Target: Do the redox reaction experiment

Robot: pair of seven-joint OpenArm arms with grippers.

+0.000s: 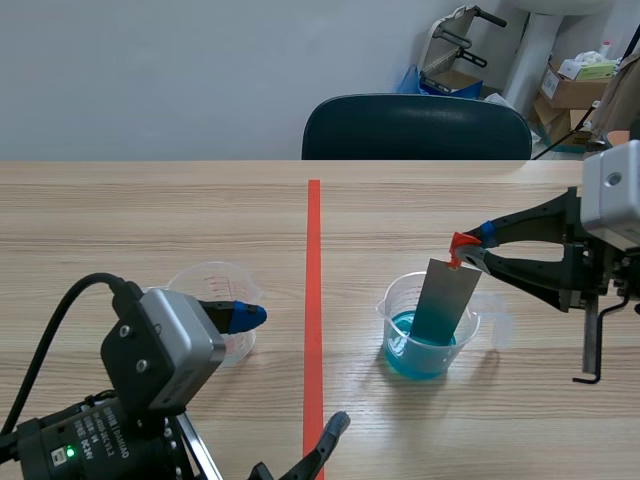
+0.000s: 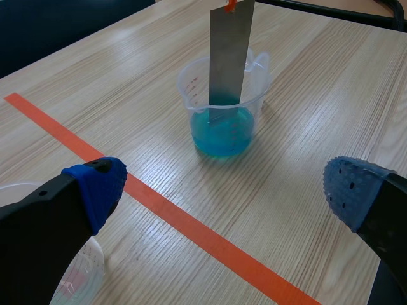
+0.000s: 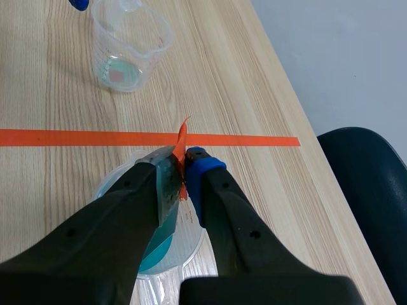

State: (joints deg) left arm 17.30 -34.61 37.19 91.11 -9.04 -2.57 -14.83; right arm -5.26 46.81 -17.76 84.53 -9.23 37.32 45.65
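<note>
Metal strip [image 1: 447, 300]: flat, thin, rectangular, dull grey sheet. It leans slightly, and its lower end is dipped in blue liquid [image 1: 420, 357]. A small orange-red tab [image 1: 458, 243] of tape sticks up from its top end.

Right gripper [image 1: 470, 250]: comes in from the table's right side. Its 2 fingers pinch the strip's top end at the tab, with 1 blue pad showing against the metal.

Beaker [image 1: 398, 322]: clear plastic with a round mouth, a pour spout and faint printed graduations. The blue liquid fills roughly its lower third. It stands on the right half of the table, near the tape line [image 1: 314, 280] and closer to the robot than to the far edge.

Second beaker [image 1: 215, 285]: same clear plastic and same spouted shape, with no blue in it. It stands on the left half, about level with the first, and the 2 are well apart with the line between them.

Left gripper [image 2: 224, 187]: fingers spread wide, holding nothing. 1 blue dotted pad sits at the second beaker's rim and the other hangs over bare wood close to the tape line.

Table [image 1: 150, 220]: pale wood-grain top, with the grain running side to side. The orange-red line runs from the near side straight toward the far edge.

Chair [image 1: 415, 128]: dark, with a rounded back, standing behind the far edge.
</note>
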